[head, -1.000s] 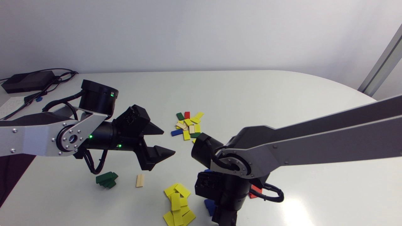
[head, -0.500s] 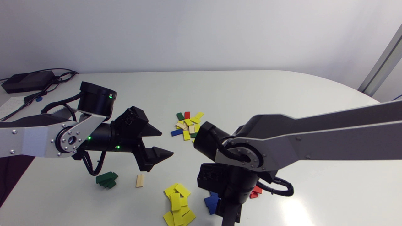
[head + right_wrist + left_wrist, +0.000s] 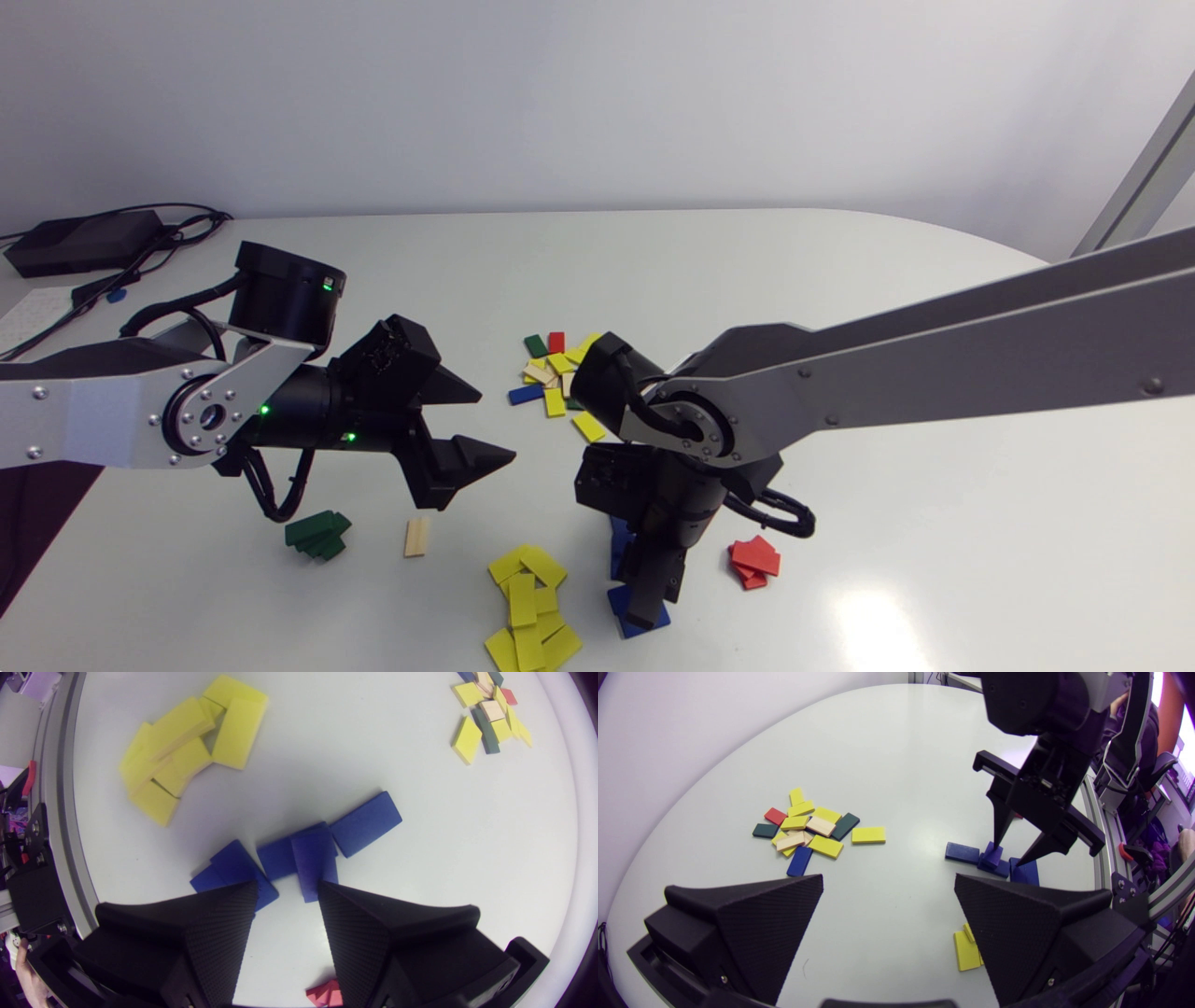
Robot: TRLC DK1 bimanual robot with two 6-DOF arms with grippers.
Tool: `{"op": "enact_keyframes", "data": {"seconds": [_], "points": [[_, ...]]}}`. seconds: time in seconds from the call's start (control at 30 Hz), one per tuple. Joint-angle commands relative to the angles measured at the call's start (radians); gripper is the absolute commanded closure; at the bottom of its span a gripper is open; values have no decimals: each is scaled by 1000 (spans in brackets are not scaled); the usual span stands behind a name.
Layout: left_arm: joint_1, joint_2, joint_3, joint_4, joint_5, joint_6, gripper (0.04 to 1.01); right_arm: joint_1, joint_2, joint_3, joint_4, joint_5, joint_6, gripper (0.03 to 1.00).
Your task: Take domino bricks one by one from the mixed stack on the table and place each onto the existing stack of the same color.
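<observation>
Right pincer (image 3: 288, 885) hangs point-down at the lower middle of the overhead picture. Its two fingers are a moderate way apart and grip nothing. The tips are right at the blue pile (image 3: 280, 858). One blue brick (image 3: 315, 858) lies slanted on top of the others there, with its end in the gap between the fingers, and the finger on the far side of the gap does not reach it.

Left of that, along the bottom edge, is the yellow pile (image 3: 527, 607), loosely fanned out. The small red pile (image 3: 754, 560) sits to the right of the blue one.

A little further back at lower left is the green pile (image 3: 317, 534), a short leaning stack. A single beige brick (image 3: 416, 537) lies flat just to its right.

Above those two, the left pincer (image 3: 497, 425) hovers off the table (image 3: 747, 280) at centre left. It is spread wide and empty, with its tips pointing toward the middle.

Past the right arm's wrist, a lone yellow brick (image 3: 589, 427) lies by itself. Just behind it, at the centre of the frame, is the mixed pile (image 3: 558, 371), a flat jumble of yellow, beige, green, blue and red bricks. The right arm's joint partly covers its right edge.
</observation>
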Motion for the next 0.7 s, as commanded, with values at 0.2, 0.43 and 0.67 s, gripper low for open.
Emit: {"op": "enact_keyframes", "data": {"seconds": [0.2,0.43,0.67], "points": [[-1,-3,-12,0,1,-21,39,-24,42,38,9,11,-58,530],[0,17,-1,3,1,-21,39,-37,39,66,-8,11,-79,530],[2,24,2,5,1,-18,39,-64,62,86,-15,11,-108,530]]}}
